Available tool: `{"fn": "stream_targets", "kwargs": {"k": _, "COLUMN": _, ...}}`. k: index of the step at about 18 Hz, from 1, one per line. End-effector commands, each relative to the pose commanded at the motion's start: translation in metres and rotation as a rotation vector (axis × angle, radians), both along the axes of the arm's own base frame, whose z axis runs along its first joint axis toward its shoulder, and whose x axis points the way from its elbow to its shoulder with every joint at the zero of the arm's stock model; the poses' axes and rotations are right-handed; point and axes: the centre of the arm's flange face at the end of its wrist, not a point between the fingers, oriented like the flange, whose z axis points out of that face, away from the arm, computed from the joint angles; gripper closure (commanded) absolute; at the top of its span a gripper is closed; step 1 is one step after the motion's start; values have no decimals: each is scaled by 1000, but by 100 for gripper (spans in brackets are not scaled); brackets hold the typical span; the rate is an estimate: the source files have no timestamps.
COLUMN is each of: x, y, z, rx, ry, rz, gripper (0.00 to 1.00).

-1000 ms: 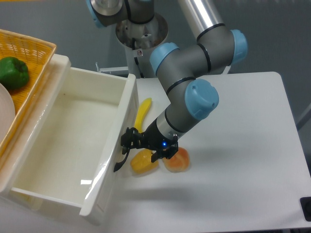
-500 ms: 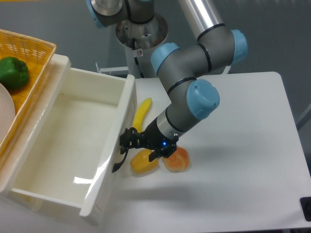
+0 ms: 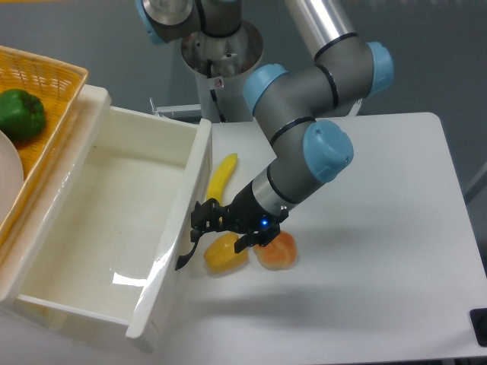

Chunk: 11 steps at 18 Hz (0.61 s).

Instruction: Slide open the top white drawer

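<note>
The top white drawer (image 3: 114, 228) stands pulled far out of the cabinet at the left, and its glossy inside is empty. Its curved black handle (image 3: 185, 257) hangs on the front panel (image 3: 171, 251), facing the table. My gripper (image 3: 201, 221) reaches in from the right with its black fingers at the upper end of that handle. The dark fingers and the dark handle merge, so I cannot make out the gap between the fingers or a grip.
A banana (image 3: 222, 177), a yellow fruit (image 3: 225, 253) and an orange fruit (image 3: 277, 250) lie on the white table right beside the drawer front, under my wrist. A wicker basket (image 3: 53, 84) with a green pepper (image 3: 20, 114) sits on the cabinet top at the left.
My arm's elbow and wrist have shifted a little to the right. The fingertips have stayed almost where they were. The drawer has stayed almost where it was.
</note>
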Motion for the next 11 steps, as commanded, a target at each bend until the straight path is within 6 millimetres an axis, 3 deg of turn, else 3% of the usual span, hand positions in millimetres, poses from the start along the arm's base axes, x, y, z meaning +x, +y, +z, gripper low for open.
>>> {"fn": "stream_targets", "kwargs": {"k": 8, "x": -45, "y": -14, "z": 48, "rx": 175, "ry": 297, "rz": 2, "gripper": 0}}
{"fn": "stream_targets", "kwargs": {"k": 11, "x": -60, "y": -28, "z": 44, "rx": 139, "ry": 473, "rz": -151, "gripper": 0}}
